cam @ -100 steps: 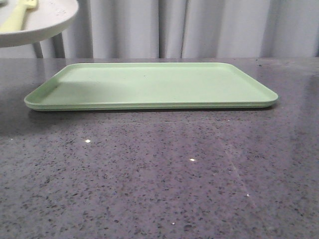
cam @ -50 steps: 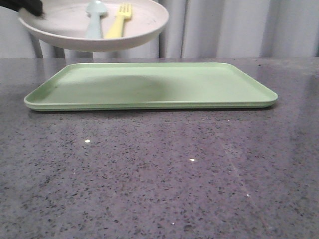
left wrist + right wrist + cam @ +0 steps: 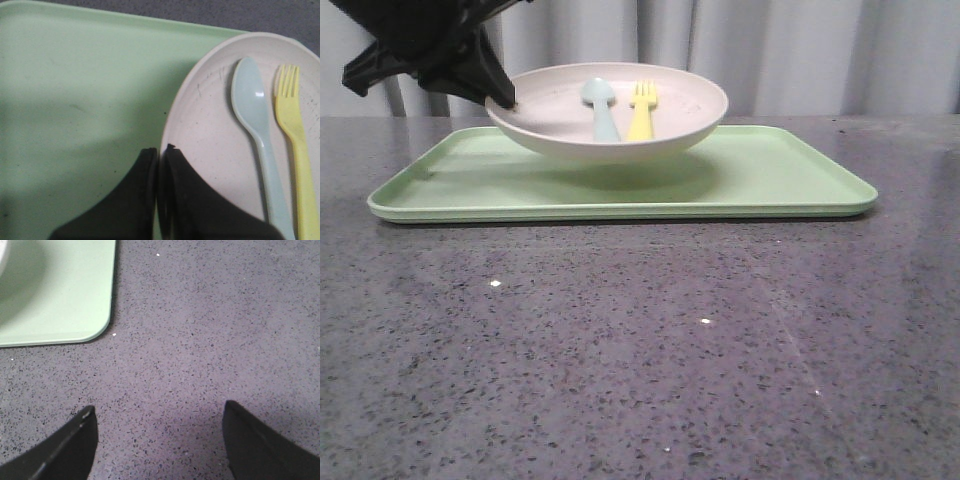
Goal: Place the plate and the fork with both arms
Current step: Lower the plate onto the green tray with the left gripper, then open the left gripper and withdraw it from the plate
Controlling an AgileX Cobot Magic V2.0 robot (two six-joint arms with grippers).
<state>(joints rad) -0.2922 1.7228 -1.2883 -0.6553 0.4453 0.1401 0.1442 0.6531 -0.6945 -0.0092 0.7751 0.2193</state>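
Note:
The pale pink-cream plate (image 3: 560, 115) hangs just above the light green tray (image 3: 790, 180), over its left-middle part. My left gripper (image 3: 505, 100) is shut on the plate's left rim (image 3: 172, 117), one finger inside the rim and one outside. Inside the plate lies the yellow fork (image 3: 641, 110) (image 3: 295, 135), side by side with a pale blue-grey spoon (image 3: 602, 108) (image 3: 257, 125). My right gripper (image 3: 159, 410) stands open over bare dark countertop, off a rounded tray corner (image 3: 75, 300), and does not show in the front view.
The tray (image 3: 75, 90) lies on a dark speckled stone countertop (image 3: 650, 350). Grey curtains (image 3: 800, 50) hang behind the table's far edge. A shadow lies on the tray under the plate.
The plate, with fork and spoon in it, has come in from the upper left, moved right and come down close above the tray. The left gripper now shows at upper left.

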